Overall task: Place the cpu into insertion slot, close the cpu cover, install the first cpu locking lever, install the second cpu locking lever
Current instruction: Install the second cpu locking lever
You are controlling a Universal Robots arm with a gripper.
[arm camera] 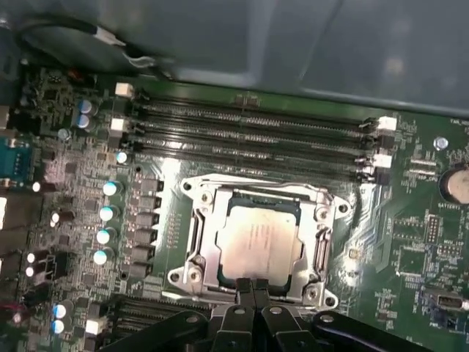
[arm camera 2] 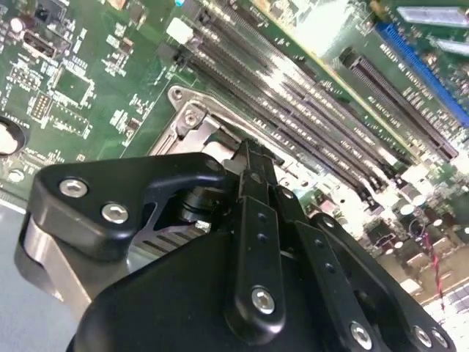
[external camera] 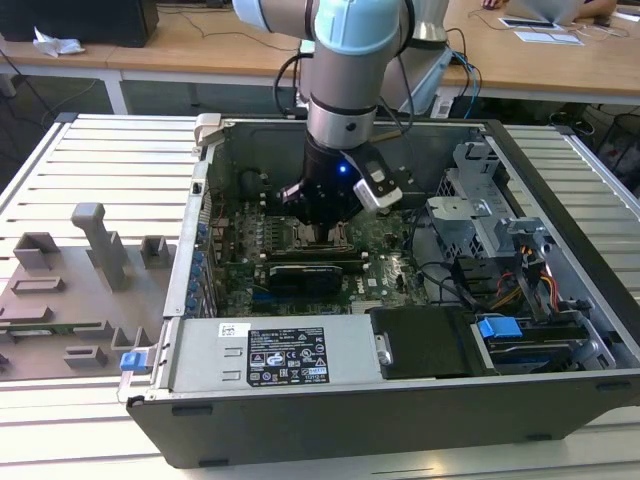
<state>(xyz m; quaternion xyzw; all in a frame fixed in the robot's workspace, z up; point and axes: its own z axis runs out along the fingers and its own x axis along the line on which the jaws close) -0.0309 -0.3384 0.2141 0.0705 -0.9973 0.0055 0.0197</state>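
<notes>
In the first wrist view, the cpu (arm camera: 258, 240) is being shown seated in its socket at the centre of the frame, with the cpu cover (arm camera: 258, 220) lying closed as a silver frame around it. The gripper (arm camera: 253, 287), fingers pressed together on nothing, is being held at the socket's near edge at the bottom centre. A slip of the fingertips off that edge is judged possible, risking a scraped motherboard (arm camera: 410, 242) or a cover left unlatched.

This looks like a lab or a technical workshop: an open computer case (external camera: 400, 300) lies on a slatted metal table (external camera: 90, 160), with grey fixtures (external camera: 70, 290) beside (probably printed), and wooden desks (external camera: 200, 45) behind.
</notes>
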